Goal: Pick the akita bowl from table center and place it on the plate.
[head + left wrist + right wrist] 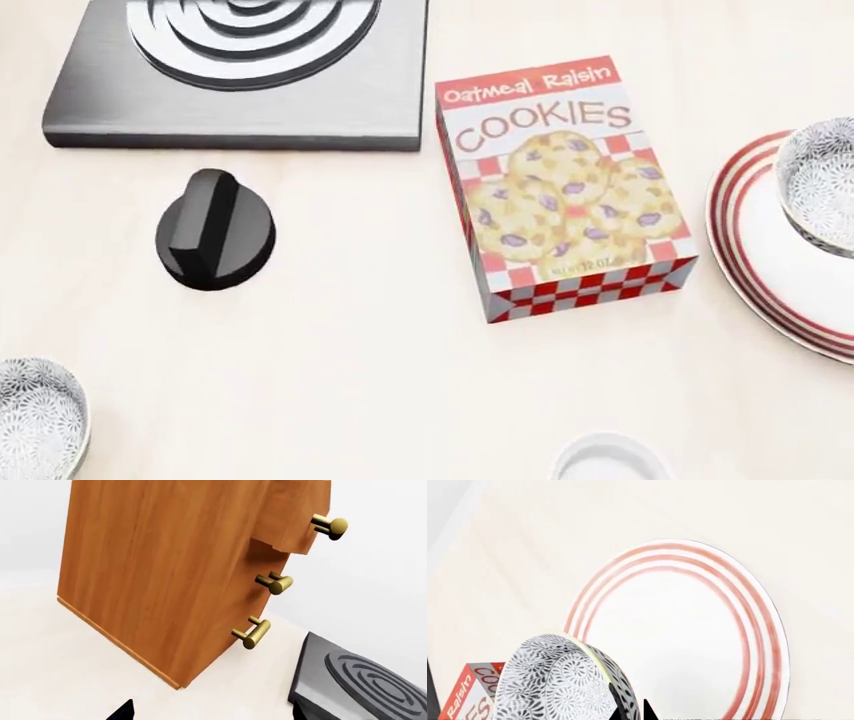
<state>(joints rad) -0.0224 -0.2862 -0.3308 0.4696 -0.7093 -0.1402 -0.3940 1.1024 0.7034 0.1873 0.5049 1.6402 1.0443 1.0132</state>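
So my right arm has the akita bowl (560, 680) up over the near rim of the plate (694, 645), roughly upright, with the cookie box (567, 185) just beside the plate. The pincer seems clamped on it, though only dark tips show. Plate middle is just past the bowl. Can't tell my left pincer's state.

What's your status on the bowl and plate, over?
Right gripper barely in view, appears shut on akita bowl, over the plate. Left gripper barely seen, state unclear, near wooden cabinet. Nothing on plate blocking.
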